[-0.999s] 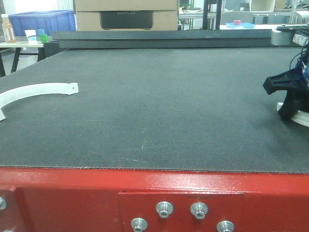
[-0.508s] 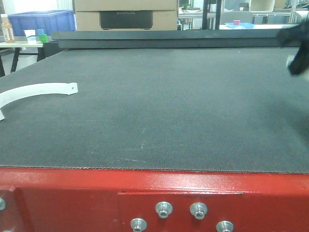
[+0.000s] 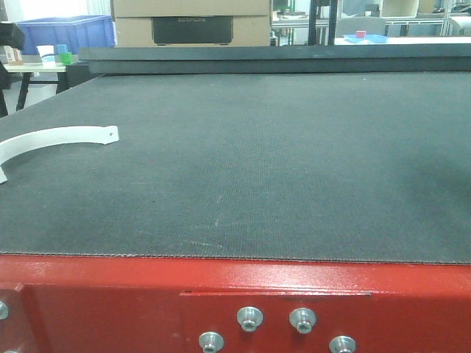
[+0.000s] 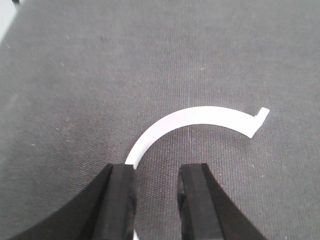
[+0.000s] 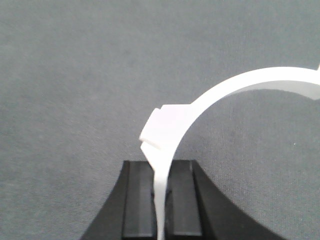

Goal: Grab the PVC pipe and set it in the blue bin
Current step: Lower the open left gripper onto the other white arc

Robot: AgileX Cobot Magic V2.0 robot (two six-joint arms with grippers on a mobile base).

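A white curved PVC pipe piece (image 3: 55, 138) lies flat on the dark mat at the left of the front view. In the left wrist view the same kind of white arc (image 4: 200, 115) rests on the mat. My left gripper (image 4: 157, 172) hangs open over its near end, which runs under the left finger (image 4: 120, 200). My right gripper (image 5: 161, 167) is shut on a second white curved PVC piece (image 5: 250, 82), held off the mat, and is out of the front view. The blue bin (image 3: 66, 31) stands far back left, beyond the table.
A raised black ledge (image 3: 243, 57) runs along the table's back, with a cardboard box (image 3: 191, 22) behind it. A side table with cups (image 3: 51, 55) stands below the bin. The red front edge (image 3: 235, 294) carries bolts. A dark shape (image 3: 11, 33) shows at the upper left.
My right gripper rose from the table's right side with its white piece and left the front view. A dark shape has appeared at the upper left edge.
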